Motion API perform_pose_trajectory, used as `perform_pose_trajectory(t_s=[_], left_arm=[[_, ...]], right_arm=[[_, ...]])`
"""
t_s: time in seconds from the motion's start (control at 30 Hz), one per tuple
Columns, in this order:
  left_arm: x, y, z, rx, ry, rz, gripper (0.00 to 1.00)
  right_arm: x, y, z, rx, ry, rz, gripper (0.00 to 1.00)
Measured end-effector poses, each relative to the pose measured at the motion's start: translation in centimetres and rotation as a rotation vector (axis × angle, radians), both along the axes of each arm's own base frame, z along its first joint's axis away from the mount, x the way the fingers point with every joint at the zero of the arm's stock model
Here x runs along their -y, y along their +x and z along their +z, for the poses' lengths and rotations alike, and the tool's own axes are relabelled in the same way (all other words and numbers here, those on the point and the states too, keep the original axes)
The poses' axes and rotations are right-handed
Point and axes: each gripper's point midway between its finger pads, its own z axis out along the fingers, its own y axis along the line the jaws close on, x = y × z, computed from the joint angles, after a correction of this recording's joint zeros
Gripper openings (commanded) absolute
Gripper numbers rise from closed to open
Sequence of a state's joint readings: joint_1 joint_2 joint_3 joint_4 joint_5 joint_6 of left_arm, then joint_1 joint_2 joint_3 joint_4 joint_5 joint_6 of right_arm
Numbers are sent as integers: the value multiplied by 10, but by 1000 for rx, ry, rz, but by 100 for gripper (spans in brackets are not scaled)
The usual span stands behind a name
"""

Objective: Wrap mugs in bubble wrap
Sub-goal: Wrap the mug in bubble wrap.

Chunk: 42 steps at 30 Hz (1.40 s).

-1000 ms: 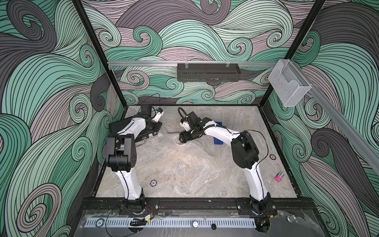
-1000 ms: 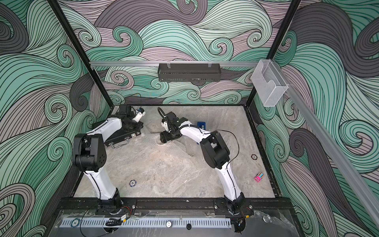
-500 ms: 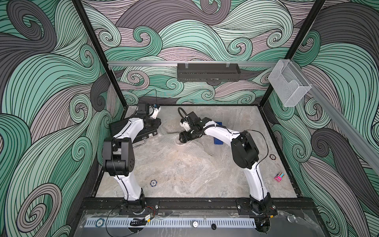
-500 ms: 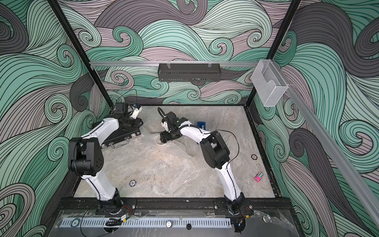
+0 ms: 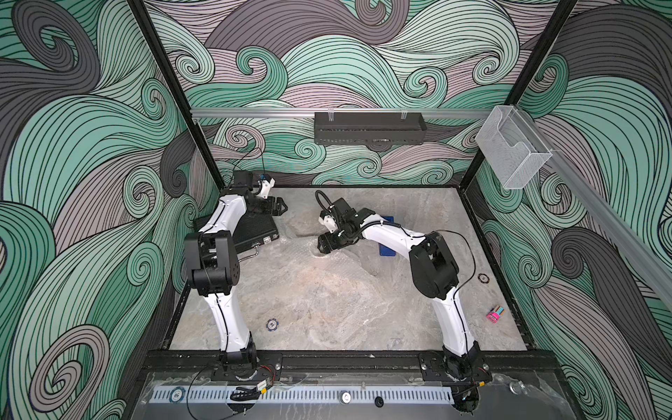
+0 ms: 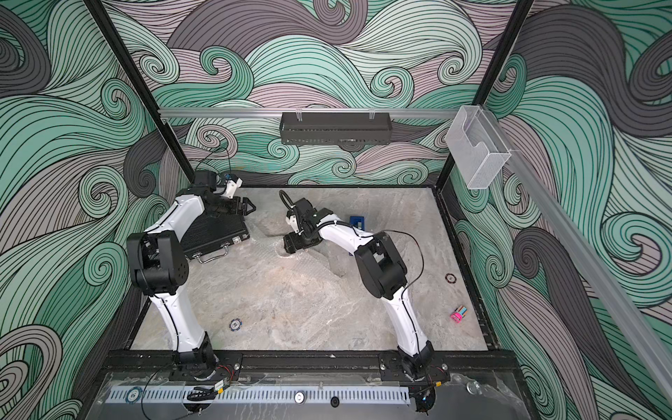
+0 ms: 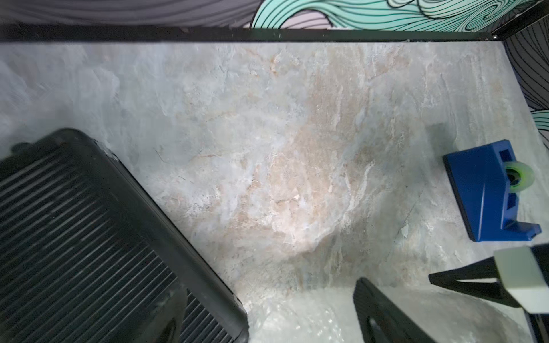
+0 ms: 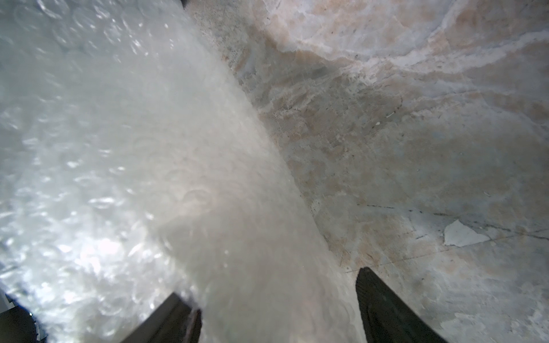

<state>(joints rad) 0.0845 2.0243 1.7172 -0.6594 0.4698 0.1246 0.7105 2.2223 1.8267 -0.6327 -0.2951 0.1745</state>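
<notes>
No legible text anywhere.

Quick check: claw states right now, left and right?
Left claw: open, holding nothing.
Right claw: closed on the bubble wrap.

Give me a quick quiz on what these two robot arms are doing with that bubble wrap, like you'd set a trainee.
1. True or false: the left claw is gripping the bubble wrap.
2. What sits between the fingers of the right claw? A) a metal spoon B) a bundle of bubble wrap C) nothing at all
3. What colour is the tape dispenser?

Key: 1 false, it is open and empty. 2 B. 3 blue.
</notes>
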Motion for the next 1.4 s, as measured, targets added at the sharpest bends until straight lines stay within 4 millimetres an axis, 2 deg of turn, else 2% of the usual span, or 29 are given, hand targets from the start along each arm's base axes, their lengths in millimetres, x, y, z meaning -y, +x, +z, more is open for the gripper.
perform_pose_trajectory(t_s=[0.07, 0.2, 0.5, 0.67, 0.83, 1.07, 1.2, 1.27, 1.4], left_arm=[[0, 1, -14, -91, -29, 32, 80], [2, -6, -37, -237, -70, 86, 79], [11, -23, -39, -354, -156, 137, 78], [16, -29, -43, -388, -187, 146, 68], [19, -35, -45, -423, -207, 152, 39], [29, -46, -45, -473, -276, 143, 7], [38, -60, -38, -494, -336, 149, 0], [42, -68, -27, -482, -362, 158, 0], [48, -80, 8, -398, -408, 169, 0]], right_arm=[[0, 0, 0, 0, 0, 0, 78], [0, 0, 0, 0, 0, 0, 78], [0, 0, 0, 0, 1, 0, 78], [0, 0, 0, 0, 1, 0, 78], [0, 0, 0, 0, 1, 0, 78], [0, 0, 0, 0, 0, 0, 77], [0, 0, 0, 1, 0, -1, 77], [0, 0, 0, 1, 0, 0, 77], [0, 0, 0, 2, -3, -2, 76]])
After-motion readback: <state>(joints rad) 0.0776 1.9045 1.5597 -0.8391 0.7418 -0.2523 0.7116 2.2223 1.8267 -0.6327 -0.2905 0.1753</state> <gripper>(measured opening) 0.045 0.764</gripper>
